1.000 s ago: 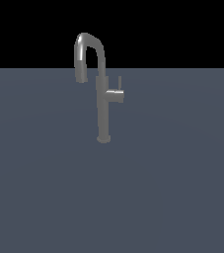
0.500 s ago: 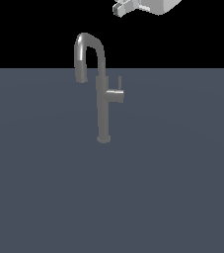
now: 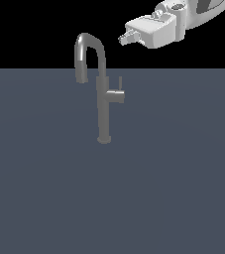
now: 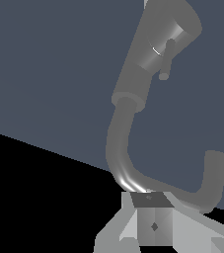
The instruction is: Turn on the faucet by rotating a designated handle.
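The faucet (image 3: pixel 103 111) is a tall slim grey column on a round base, with a hooked gooseneck spout (image 3: pixel 86 47). The handle (image 3: pixel 116 95) is a short stub on the column's side toward the exterior view's right, with a thin upright lever pin (image 3: pixel 120 83). My gripper (image 3: pixel 123 38) hangs to the right of the spout top, about level with it, touching nothing. In the wrist view its fingers (image 4: pixel 153 222) stand together with no gap and hold nothing. That view looks down the faucet (image 4: pixel 148 64) and shows the lever pin (image 4: pixel 166 59) and the spout (image 4: pixel 133 178).
A flat dark grey-blue surface (image 3: pixel 44 188) carries the faucet and fills the lower part of the view. Behind it is black background. The white hand body and arm (image 3: pixel 158 27) reach in from the top right.
The gripper was out of view one second ago. It came in at the top right and has moved almost straight down, to about the height of the spout top. The faucet has not moved.
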Robot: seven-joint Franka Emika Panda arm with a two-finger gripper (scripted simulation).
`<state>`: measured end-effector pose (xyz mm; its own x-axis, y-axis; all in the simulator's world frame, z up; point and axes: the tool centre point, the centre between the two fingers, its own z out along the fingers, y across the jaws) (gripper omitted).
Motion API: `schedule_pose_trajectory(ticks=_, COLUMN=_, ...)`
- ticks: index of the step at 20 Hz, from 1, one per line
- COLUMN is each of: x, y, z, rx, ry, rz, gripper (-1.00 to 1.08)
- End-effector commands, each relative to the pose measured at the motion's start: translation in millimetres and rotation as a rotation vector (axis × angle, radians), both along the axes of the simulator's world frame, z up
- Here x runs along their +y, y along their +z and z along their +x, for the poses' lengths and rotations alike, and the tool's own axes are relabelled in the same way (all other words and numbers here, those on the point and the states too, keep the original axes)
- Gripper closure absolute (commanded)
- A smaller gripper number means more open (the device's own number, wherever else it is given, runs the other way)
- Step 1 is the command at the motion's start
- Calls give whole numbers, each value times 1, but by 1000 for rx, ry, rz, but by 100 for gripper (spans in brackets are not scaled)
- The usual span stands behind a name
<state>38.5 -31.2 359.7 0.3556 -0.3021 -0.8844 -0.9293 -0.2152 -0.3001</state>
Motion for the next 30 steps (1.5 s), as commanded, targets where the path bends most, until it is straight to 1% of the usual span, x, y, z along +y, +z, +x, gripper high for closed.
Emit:
schedule_pose_trajectory(ticks=1, x=-3, y=-15, z=10, rx=47, ry=-55, rz=59, gripper=108)
schedule_pose_trajectory(ticks=8, x=-8, y=-61, z=30, rx=175, ry=-203, rz=215, gripper=108)
schedule_pose_trajectory(ticks=11, x=-8, y=-77, z=36, rx=218, ry=-253, rz=268, gripper=108)
schedule_pose_trajectory(ticks=15, x=-7, y=-94, z=41, rx=262, ry=-304, rz=323, gripper=108)
schedule_pose_trajectory(ticks=19, x=-6, y=-105, z=43, rx=292, ry=-338, rz=359, gripper=108)
schedule_pose_trajectory(ticks=22, x=-5, y=-110, z=45, rx=304, ry=-352, rz=374, gripper=108)
schedule_pose_trajectory(ticks=30, x=-5, y=-110, z=45, rx=306, ry=-354, rz=378, gripper=108)
